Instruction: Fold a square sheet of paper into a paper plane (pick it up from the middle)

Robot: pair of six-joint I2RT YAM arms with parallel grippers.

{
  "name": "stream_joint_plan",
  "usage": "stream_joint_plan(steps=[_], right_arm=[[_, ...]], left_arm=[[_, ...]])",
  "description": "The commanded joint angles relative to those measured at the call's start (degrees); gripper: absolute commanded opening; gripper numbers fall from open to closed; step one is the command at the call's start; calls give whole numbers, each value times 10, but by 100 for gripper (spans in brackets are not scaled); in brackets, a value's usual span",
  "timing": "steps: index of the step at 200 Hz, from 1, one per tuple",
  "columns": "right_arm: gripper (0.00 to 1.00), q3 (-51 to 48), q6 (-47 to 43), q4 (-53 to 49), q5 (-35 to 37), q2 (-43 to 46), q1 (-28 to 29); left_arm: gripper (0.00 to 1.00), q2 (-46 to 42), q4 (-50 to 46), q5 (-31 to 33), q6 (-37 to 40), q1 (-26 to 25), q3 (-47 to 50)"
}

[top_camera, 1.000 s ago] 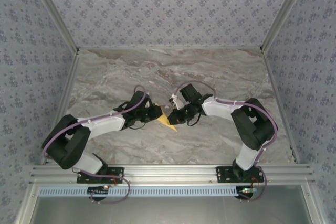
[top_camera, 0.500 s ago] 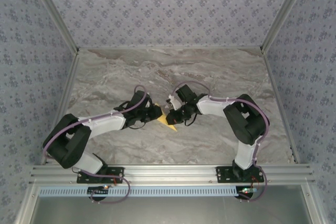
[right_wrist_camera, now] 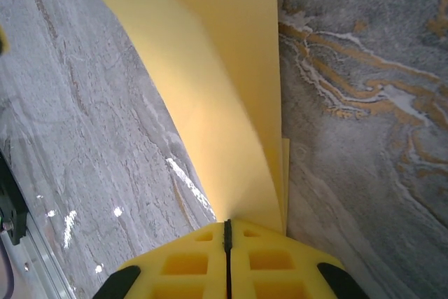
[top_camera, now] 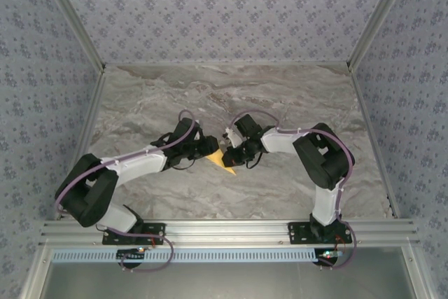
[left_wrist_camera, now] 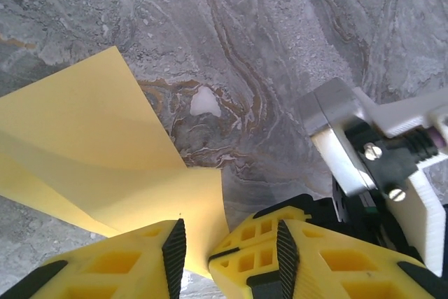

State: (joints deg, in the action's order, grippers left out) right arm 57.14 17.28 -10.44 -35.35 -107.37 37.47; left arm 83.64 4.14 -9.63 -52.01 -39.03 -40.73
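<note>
- At the centre of the top view, my left end effector and my right end effector meet nose to nose over the marbled surface. The mustard-yellow sheet of paper shows as a small wedge just below and between them. Compared with a second ago, my right arm has drawn in toward the middle of the frame. The sheet sits in much the same spot.
- In the left wrist view, at the bottom of the frame, my left end effector has just eased apart. There is now a clear gap between the yellow fingers, and a corner of the sheet of paper runs down into it, loose rather than pinched. The rest of the sheet spreads over the left half, creased and lifting off the surface.
- In the right wrist view, at the bottom centre, my right end effector is clenched. Its fingers are closed to a thin seam on the sheet of paper, which rises in a curved fold to the top of the frame, above the surface.
- I judge this to be a handover within the fold. My right side now carries the sheet alone, so my left is free to re-grip for the next crease, and the plane is far from finished.
</note>
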Motion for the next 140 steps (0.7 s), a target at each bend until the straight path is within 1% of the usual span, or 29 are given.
stream_joint_plan(steps=[1, 17, 56, 79, 109, 140], right_arm=[[7, -10, -9, -8, -2, -19, -3], [7, -10, -13, -10, -4, -21, -3], [6, -13, -24, -18, -3, -25, -4], [6, -17, -28, -19, -2, -28, -4], [6, -22, -29, -20, 2, -28, -5], [6, -26, -30, -23, 8, -29, -5]], left_arm=[[43, -8, 35, -14, -7, -4, 19], [41, 3, 53, -25, -14, -6, 25], [31, 41, 77, -42, -19, -13, 15], [27, 70, 84, -48, -21, -17, 3], [26, 96, 94, -49, -23, -19, -13], [25, 111, 93, -27, -31, -18, -16]])
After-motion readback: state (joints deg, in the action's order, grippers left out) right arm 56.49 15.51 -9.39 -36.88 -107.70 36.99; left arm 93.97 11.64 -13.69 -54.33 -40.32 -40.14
